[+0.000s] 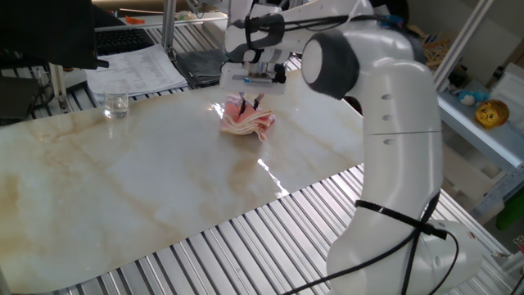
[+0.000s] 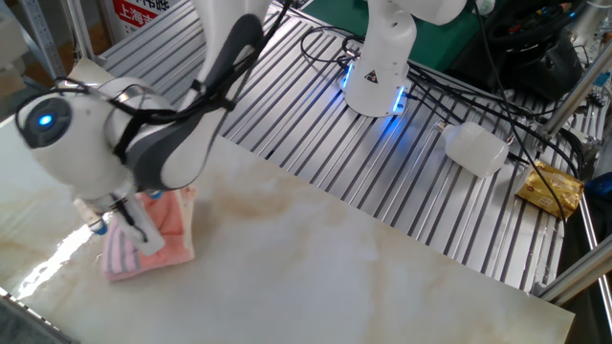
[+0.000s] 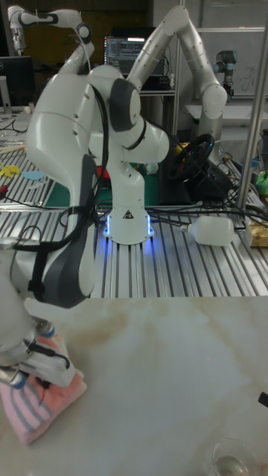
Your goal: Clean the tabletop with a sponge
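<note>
— Sponge (image 1: 246,121) position? I see the pink pad bunched up near the far edge of the marble worktop (image 1: 139,180).

— Yes, resting on the slab, with the tool (image 1: 251,102) pressed down into its top. In the other fixed view the fingers (image 2: 143,232) look pinched on a fold of it, so I'd call it clamped on the sponge.

— What worries you from here?

— The grip seems to catch only a fold. If the arm drags sideways, the pad could roll up or slip free, and the fingertips might scrape bare marble.

— Anything nearby to hit?

— A glass (image 1: 115,104) stands well apart to the side, near the papers (image 1: 135,70). A long sweep that way could knock it.
</note>
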`<state>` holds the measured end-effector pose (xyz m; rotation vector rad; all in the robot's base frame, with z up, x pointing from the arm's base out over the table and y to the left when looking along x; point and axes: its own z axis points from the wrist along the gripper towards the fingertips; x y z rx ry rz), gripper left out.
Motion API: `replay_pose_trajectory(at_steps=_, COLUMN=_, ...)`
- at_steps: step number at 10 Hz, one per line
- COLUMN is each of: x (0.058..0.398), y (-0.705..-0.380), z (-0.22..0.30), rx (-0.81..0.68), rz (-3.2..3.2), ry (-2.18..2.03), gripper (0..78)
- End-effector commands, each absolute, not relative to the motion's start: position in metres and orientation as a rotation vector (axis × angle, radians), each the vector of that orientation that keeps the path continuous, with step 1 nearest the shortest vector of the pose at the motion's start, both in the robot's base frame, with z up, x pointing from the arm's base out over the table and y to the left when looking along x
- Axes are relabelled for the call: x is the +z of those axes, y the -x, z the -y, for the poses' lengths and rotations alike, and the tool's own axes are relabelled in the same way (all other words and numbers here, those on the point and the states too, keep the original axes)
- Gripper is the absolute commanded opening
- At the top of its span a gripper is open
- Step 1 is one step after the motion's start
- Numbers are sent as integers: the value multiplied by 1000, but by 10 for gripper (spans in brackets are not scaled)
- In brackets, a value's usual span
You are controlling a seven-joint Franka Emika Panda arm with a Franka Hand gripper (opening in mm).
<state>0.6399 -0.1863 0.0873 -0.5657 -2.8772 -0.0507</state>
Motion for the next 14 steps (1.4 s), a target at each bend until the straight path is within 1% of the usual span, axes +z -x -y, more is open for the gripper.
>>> replay_pose_trajectory(at_steps=1, x=88, y=-607, z=179, rx=20, rz=2855, ry=583, gripper=12)
replay_pose_trajectory(at_steps=5, x=96, y=-576, z=189, rx=43, rz=2859, ry=538, gripper=12)
replay_pose_trajectory(at_steps=7, x=100, y=-571, z=199, rx=72, rz=2869, ry=523, gripper=12)
replay_pose_trajectory(at_steps=9, x=95, y=-587, z=217, rx=58, rz=2884, ry=501, gripper=12)
replay_pose_trajectory(at_steps=11, x=84, y=-610, z=238, rx=52, rz=2899, ry=460, gripper=12)
replay_pose_trajectory(at_steps=12, x=83, y=-619, z=243, rx=51, rz=2901, ry=448, gripper=12)
replay_pose_trajectory(at_steps=13, x=85, y=-637, z=251, rx=57, rz=2902, ry=434, gripper=12)
replay_pose_trajectory(at_steps=14, x=86, y=-643, z=253, rx=59, rz=2902, ry=429, gripper=12)
